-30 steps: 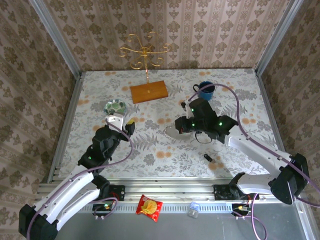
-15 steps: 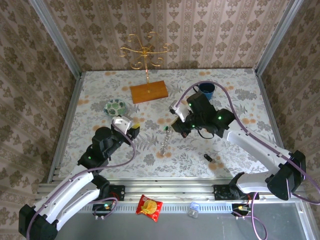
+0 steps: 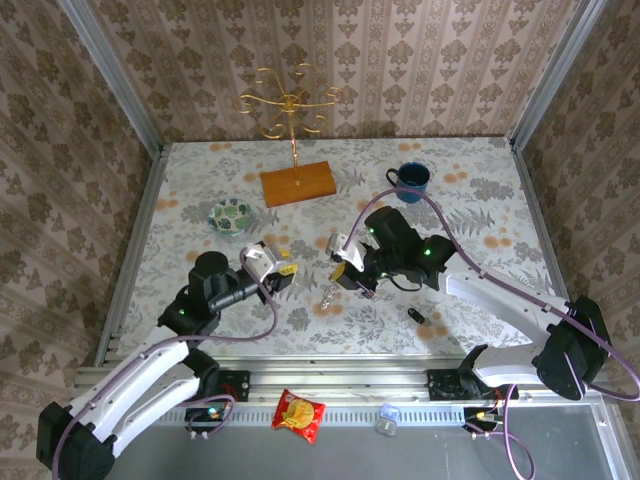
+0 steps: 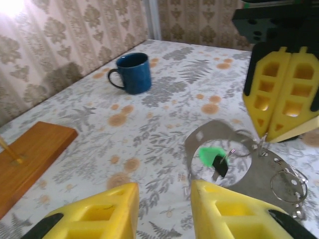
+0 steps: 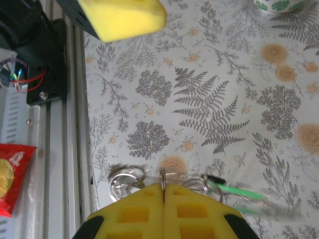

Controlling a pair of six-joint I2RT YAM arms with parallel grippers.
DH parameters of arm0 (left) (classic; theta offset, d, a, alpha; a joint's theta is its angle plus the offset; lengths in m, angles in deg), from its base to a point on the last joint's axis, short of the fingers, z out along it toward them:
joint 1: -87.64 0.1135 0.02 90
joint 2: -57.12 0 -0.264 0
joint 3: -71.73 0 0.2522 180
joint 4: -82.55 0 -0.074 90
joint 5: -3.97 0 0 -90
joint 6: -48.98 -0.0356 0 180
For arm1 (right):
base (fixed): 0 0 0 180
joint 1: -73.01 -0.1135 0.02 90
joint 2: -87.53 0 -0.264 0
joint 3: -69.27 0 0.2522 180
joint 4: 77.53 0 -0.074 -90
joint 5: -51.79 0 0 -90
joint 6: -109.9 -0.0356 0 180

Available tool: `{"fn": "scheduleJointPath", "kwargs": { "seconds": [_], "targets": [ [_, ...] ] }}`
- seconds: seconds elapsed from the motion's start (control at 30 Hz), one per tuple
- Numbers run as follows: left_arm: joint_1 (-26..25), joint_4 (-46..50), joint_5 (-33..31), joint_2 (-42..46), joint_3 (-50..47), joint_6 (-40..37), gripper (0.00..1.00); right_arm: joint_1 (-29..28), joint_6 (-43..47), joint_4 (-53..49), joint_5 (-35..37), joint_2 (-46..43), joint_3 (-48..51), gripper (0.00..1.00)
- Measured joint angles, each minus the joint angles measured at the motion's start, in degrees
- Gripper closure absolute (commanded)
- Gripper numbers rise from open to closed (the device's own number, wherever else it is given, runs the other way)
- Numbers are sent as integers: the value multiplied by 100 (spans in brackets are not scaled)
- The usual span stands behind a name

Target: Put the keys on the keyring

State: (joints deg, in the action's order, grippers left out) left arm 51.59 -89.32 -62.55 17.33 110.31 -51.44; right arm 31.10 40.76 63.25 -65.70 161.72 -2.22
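pinching the keyring (image 4: 212, 130) tight, the right gripper (image 5: 163, 187) holds it just right of the half-open, empty left gripper (image 4: 162, 199); bowl, wooden stand, blue mug and a small black item on the table (image 3: 480, 190) around.

Bright even light over the table (image 3: 480, 180), white glare on the wall (image 4: 12, 7) up left of the left gripper (image 4: 162, 199), its fingers (image 4: 99, 214) out of focus, green key (image 5: 241, 193) motion-smeared beside the right gripper (image 5: 163, 188).
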Motion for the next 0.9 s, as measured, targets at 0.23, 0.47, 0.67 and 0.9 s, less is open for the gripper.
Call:
{"fn": "scheduleJointPath", "kwargs": {
  "seconds": [0.23,0.47,0.67,0.9],
  "targets": [
    [-284,63,730,-584,166,-531,70,-157,439,0,-17,13,0,100],
    [-496,317,1239,-1075,372,-1014,73,-282,623,11,-20,87,-7,100],
    [-555,400,1473,-1274,374,-1123,73,-417,717,-7,24,153,-42,100],
    [-608,402,1534,-1314,374,-1174,77,-573,776,-50,179,210,-101,100]
  ]
}}
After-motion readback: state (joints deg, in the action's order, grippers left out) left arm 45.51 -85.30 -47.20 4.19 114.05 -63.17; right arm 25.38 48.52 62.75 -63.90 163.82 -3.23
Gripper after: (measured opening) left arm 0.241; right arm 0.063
